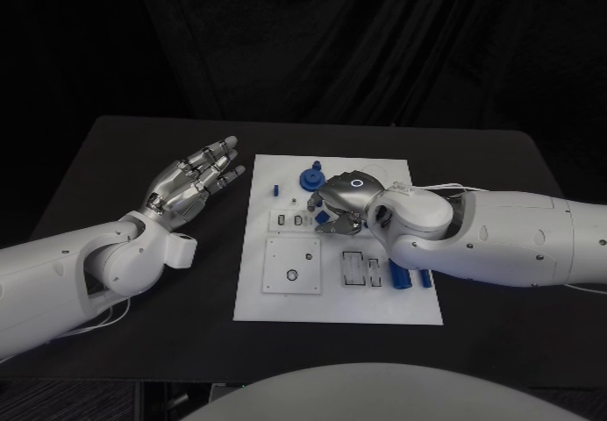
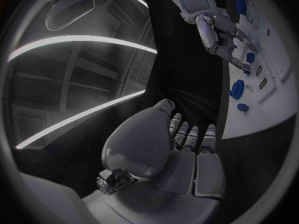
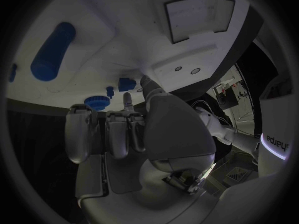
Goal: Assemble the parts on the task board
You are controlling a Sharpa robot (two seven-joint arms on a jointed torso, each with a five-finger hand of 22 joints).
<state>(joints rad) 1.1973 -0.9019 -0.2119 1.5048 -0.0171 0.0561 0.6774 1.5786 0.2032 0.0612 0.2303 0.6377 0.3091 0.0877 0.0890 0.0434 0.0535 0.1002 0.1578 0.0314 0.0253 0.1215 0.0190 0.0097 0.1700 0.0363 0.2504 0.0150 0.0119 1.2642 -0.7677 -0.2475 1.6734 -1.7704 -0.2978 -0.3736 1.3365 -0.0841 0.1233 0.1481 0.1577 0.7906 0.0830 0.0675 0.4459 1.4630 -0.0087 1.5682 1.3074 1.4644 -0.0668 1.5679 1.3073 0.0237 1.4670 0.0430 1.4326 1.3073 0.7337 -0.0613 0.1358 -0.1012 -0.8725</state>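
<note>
1. Black worktop (image 1: pixel 152 333) against dark drapes; the white board (image 1: pixel 339 303) lies at its middle.
2. Left robot hand (image 1: pixel 189 182) hovers beside the board's left edge, fingers spread, holding nothing.
3. Right robot hand (image 1: pixel 344 203) sits over the board's upper middle, fingers pointing down at a small blue part (image 1: pixel 324 217). I cannot tell whether it pinches that part or only touches it.
4. Other parts: a round blue knob (image 1: pixel 309 180) near the board's far edge; blue cylinders (image 1: pixel 405 278) beside the slotted recess (image 1: pixel 360 267) on the near right; a small blue peg (image 1: pixel 274 188) at the upper left.
5. Handling, as I judge it: the parts look like rigid moulded plastic, light, smooth and likely slippery under metal fingertips.
6. I would take each part by opposing sides near its middle, with a light pinch, so it stays upright for seating.
7. Risk: a small part may twist or pop out if squeezed off-centre.
</note>
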